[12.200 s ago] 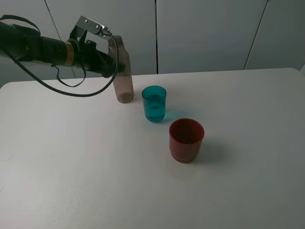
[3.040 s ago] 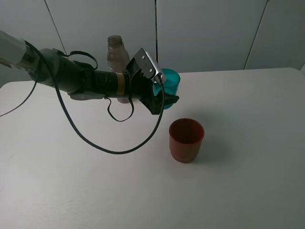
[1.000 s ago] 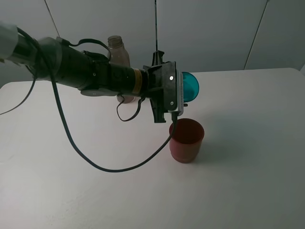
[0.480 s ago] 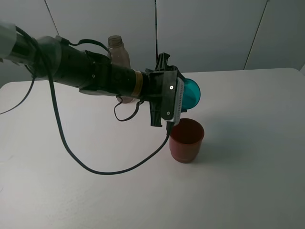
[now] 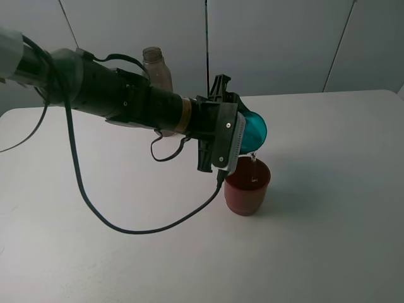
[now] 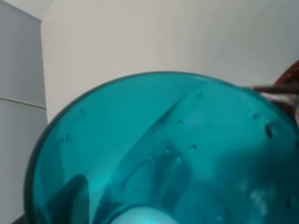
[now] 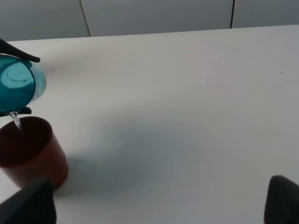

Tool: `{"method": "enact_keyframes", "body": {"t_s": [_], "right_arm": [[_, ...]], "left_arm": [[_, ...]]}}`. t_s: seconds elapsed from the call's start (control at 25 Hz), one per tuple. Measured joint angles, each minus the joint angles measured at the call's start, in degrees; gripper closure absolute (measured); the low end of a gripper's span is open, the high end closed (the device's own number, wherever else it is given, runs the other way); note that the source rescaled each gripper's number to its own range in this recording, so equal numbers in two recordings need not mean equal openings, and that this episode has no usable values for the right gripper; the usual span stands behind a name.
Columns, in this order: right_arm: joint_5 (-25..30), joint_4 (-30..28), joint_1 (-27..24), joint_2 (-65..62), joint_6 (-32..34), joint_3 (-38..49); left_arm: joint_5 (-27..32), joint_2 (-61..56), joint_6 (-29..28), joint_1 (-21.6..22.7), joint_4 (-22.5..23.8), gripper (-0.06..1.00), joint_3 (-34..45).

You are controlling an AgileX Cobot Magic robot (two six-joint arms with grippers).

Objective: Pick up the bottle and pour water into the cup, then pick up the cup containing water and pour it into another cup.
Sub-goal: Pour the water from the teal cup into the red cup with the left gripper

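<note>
Spanning the frame, white bench meets grey wall panels at top. Left fingers pinch tilted teal cup over red cup; right fingers spread.

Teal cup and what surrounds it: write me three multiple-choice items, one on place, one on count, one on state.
1. Where is the teal cup? A standing upright, unheld; B held tipped over the red cup; C inside the red cup.
2. How many cups show? A one; B two; C three.
3. What is the water doing? A streaming into the red cup; B resting still in the teal cup; C none shows.
B: the left gripper holds it tilted above the red rim. B: one teal, one red. A: a thin stream falls from the teal lip.
</note>
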State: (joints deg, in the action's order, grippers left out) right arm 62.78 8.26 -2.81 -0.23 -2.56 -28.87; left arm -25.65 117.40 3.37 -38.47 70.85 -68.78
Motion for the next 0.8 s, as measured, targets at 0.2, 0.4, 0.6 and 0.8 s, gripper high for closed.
{"method": "enact_keyframes", "body": {"t_s": [0.2, 0.4, 0.6, 0.8], "right_arm": [[0.0, 0.0, 0.0, 0.0, 0.0, 0.0], [0.0, 0.0, 0.0, 0.0, 0.0, 0.0], [0.0, 0.0, 0.0, 0.0, 0.0, 0.0], [0.0, 0.0, 0.0, 0.0, 0.0, 0.0]], "left_arm": [[0.7, 0.0, 2.2, 0.0, 0.3, 0.89, 0.0], [1.4, 0.0, 3.2, 0.0, 0.3, 0.89, 0.0], [1.6, 0.0, 4.9, 0.0, 0.4, 0.89, 0.0], [1.8, 0.0, 7.3, 0.0, 0.2, 0.89, 0.0]]}}
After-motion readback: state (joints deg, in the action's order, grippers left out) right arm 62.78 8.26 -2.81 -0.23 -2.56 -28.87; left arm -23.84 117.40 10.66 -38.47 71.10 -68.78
